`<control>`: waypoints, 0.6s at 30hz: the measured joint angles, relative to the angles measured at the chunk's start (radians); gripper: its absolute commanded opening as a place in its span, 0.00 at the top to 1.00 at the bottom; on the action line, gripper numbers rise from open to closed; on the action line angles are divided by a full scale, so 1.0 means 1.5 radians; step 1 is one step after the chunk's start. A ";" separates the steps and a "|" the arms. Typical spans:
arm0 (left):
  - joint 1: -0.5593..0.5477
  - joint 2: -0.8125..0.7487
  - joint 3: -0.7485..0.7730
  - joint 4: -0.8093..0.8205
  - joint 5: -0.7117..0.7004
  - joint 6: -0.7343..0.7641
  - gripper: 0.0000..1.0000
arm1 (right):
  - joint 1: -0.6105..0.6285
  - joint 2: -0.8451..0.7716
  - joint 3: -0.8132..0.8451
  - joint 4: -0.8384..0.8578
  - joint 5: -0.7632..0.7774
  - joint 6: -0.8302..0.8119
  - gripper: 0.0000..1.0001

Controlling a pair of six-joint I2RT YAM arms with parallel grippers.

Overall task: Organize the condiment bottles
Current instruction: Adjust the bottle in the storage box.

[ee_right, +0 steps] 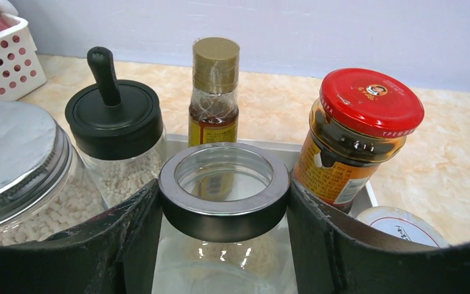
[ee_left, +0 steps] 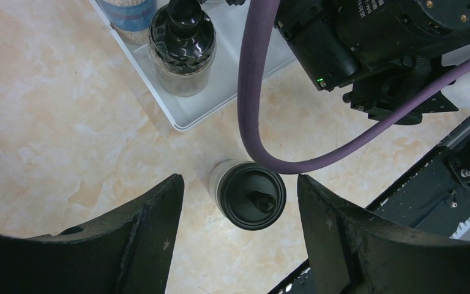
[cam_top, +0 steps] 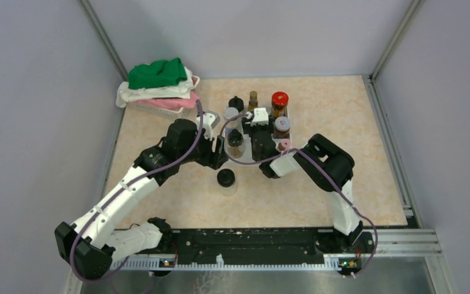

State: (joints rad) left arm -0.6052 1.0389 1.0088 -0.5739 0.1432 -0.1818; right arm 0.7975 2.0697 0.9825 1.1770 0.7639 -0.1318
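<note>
A black-capped jar [cam_top: 226,179] stands alone on the table in front of the white tray [cam_top: 245,160]. My left gripper [ee_left: 238,184] hangs open above it, and the jar [ee_left: 251,195] shows between and below the two fingers, touching neither. My right gripper [ee_right: 223,199] is shut on a clear jar with a silver ring lid [ee_right: 223,190] inside the tray. Around that jar stand a silver-lidded jar [ee_right: 12,159], a black-lidded jar with a knob [ee_right: 115,119], a slim amber bottle [ee_right: 214,92], a red-capped jar [ee_right: 361,122] and a white-red cap [ee_right: 404,223].
A white perforated basket with folded cloths [cam_top: 159,92] sits at the back left of the table. In the left wrist view, the tray corner [ee_left: 220,79] holds another black-capped jar [ee_left: 182,46], and the right arm's body [ee_left: 373,43] and a purple cable [ee_left: 251,92] hang close by.
</note>
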 measured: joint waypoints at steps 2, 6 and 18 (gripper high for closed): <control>0.000 0.000 -0.005 0.002 0.001 0.000 0.25 | 0.001 0.006 -0.001 0.019 0.000 -0.015 1.00; 0.000 0.000 -0.011 0.005 0.003 0.000 0.25 | 0.004 0.016 0.000 0.040 0.001 -0.038 1.00; -0.001 0.000 -0.011 0.017 0.005 0.000 0.25 | 0.011 0.029 0.034 0.009 0.028 -0.056 0.57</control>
State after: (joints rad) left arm -0.6060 1.0393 0.9920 -0.5488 0.1501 -0.1818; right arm 0.8143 2.1132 1.0340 1.1908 0.8059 -0.2161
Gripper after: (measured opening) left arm 0.747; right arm 0.635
